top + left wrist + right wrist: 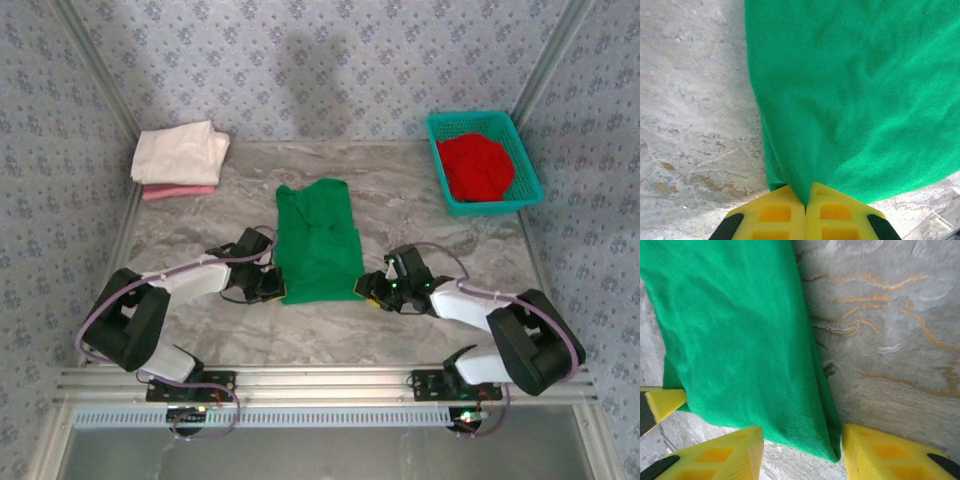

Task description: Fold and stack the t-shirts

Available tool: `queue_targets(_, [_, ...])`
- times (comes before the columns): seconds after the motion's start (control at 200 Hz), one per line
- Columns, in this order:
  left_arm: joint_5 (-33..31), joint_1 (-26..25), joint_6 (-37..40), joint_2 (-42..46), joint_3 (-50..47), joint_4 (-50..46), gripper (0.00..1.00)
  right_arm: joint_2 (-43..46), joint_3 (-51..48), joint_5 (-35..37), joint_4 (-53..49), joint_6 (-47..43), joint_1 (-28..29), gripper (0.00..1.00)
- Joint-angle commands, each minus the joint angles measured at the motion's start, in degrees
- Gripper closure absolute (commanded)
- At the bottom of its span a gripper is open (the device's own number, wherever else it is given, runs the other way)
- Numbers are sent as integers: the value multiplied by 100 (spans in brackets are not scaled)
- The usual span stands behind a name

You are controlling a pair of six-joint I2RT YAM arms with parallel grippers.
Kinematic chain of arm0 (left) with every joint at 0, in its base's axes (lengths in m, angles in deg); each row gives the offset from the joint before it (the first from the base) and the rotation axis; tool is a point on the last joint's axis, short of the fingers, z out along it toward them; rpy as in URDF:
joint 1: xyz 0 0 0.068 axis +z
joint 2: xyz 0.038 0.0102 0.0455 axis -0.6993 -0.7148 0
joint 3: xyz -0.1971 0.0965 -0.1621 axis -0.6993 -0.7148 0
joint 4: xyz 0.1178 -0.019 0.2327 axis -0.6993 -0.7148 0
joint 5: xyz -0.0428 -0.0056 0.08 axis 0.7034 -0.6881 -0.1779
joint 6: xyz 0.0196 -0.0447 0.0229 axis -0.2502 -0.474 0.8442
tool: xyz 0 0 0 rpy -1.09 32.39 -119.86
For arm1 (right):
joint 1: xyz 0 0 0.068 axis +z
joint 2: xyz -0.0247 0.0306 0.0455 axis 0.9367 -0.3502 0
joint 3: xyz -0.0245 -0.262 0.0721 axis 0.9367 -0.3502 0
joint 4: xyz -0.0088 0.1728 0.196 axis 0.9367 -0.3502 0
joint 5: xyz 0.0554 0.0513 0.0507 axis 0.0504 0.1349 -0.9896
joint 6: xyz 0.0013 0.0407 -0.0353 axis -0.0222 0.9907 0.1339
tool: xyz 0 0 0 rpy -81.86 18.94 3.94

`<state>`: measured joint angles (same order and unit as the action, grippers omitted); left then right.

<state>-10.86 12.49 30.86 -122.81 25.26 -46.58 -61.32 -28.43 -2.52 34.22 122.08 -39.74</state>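
A bright green cotton t-shirt, folded lengthwise into a narrow strip, lies flat at the centre of the grey marble-patterned tabletop. Its long axis runs from the arms' side toward the far wall. At its near left corner, the left gripper has its yellow fingers pressed together on the cloth. At the near right corner, the right gripper has its fingers standing apart, with the shirt's folded corner lying loose between them. There are four shirts in all. A folded cream-white shirt rests on a folded pink shirt at the far left, and a crumpled red shirt sits in the single teal plastic mesh basket at the far right.
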Motion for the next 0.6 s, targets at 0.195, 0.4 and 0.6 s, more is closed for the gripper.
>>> queue_targets(0.195, [-75,9,22,-9,-97,46,100,-437,294,-31,360,149,170,62])
queue_targets(0.4, [-117,11,17,70,-90,7,100,-466,517,67,308,105,167,79])
queue_targets(0.6, [-216,22,112,304,8,-229,100,-264,755,230,-352,-87,183,100])
